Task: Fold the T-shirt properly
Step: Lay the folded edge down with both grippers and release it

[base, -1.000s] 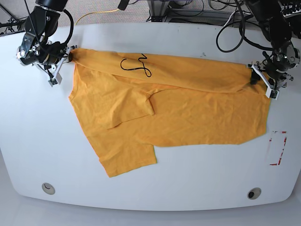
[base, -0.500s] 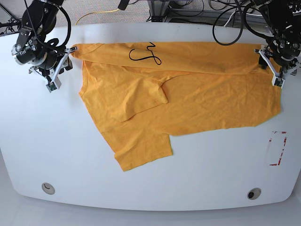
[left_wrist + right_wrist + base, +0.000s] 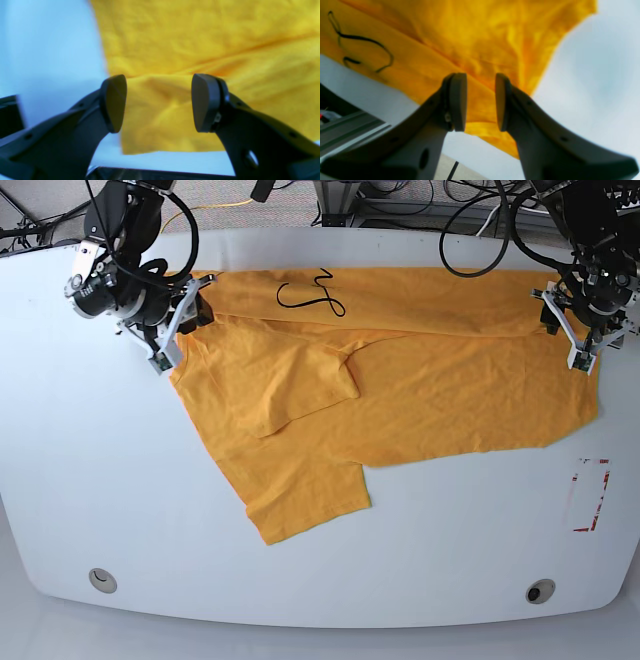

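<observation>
The soft orange-yellow cotton T-shirt lies spread on the white table top, between the two claws. A folded band along its far edge carries thin black cursive lettering.

**Left claw**
- State: jaws stand wide apart, with a clear gap between the dark pads. No cloth is pinched.
- In the left wrist view, a folded corner of the T-shirt lies on the table seen through the gap and beyond the pads. Bare table shows beside the near pad, on the outer side.
- In the base view, the claw hangs at the shirt's edge, where the folded band meets the layer below it.

**Right claw**
- State: jaws stand at a narrow gap. Whether the light grey pads touch the cloth cannot be told, because the picture is blurred; no grip is visible.
- In the right wrist view, a fabric corner sits behind the gap and continues away from the claw. The lettering lies farther off, to the side of the near pad.
- In the base view, the claw sits at the shirt's corner beside a short sleeve that is folded inward over the body. A second sleeve extends toward the table's near edge, well apart from both claws.
</observation>
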Available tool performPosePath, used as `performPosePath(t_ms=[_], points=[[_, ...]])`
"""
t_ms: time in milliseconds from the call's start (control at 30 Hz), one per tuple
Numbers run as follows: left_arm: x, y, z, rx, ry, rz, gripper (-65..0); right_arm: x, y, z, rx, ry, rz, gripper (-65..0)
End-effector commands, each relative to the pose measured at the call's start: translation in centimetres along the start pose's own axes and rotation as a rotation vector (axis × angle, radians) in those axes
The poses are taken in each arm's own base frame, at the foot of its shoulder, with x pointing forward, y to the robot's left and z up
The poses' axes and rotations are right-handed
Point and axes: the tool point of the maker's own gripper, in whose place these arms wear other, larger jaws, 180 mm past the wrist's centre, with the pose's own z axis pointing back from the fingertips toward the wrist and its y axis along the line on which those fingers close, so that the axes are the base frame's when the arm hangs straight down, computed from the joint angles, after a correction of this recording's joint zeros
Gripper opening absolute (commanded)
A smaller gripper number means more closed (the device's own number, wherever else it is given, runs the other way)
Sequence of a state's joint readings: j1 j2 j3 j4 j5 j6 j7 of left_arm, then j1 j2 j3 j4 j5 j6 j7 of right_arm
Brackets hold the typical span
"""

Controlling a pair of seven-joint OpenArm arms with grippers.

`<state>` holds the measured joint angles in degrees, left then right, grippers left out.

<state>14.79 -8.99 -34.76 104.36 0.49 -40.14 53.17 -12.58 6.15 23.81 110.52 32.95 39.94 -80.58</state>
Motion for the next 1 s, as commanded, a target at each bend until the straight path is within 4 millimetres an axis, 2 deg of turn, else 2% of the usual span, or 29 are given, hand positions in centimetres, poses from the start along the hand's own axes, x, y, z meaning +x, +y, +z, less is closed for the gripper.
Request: performPosePath(t_ms=[0,100,267,367,467,600,733,967], points=[[0.8,0.9,0.4,0.023,-0.028,-0.010,-27.2,0.6,0.4,-0.2,-0.015,-0.013,0.014,-47.4],[0.8,0.8,0.5,0.023,-0.028,-0.010,-27.2,0.7,0.7,-1.0,-0.046,0.004,0.035,-47.2],[0.7,0.8,0.5,0.023,-0.027,-0.009,-27.2,-0.5,0.6,-2.8,-0.071,0.065,0.065,-47.2],[0.8,0.8,0.4,0.022,-0.027,-0.010,-27.2,-2.3,0.0,-3.8,-0.060,0.106,0.042,-47.4],[0.8,0.9,0.5,0.025,-0.028,-0.011,-27.2,-5.1,-0.8,-4.2,-0.044,0.156,0.017,-47.6],[0.9,1.0,0.6,0.027,-0.031,-0.010,-27.2,-7.5,-1.2,-3.5,-0.040,0.189,0.012,-47.6],[0.9,0.9,0.6,0.026,-0.033,-0.010,-27.2,-9.3,-1.2,-1.9,-0.037,0.216,0.031,-47.6],[0.9,0.8,0.6,0.023,-0.035,-0.010,-27.2,-9.9,-3.2,1.3,-0.128,0.203,0.027,-47.6]])
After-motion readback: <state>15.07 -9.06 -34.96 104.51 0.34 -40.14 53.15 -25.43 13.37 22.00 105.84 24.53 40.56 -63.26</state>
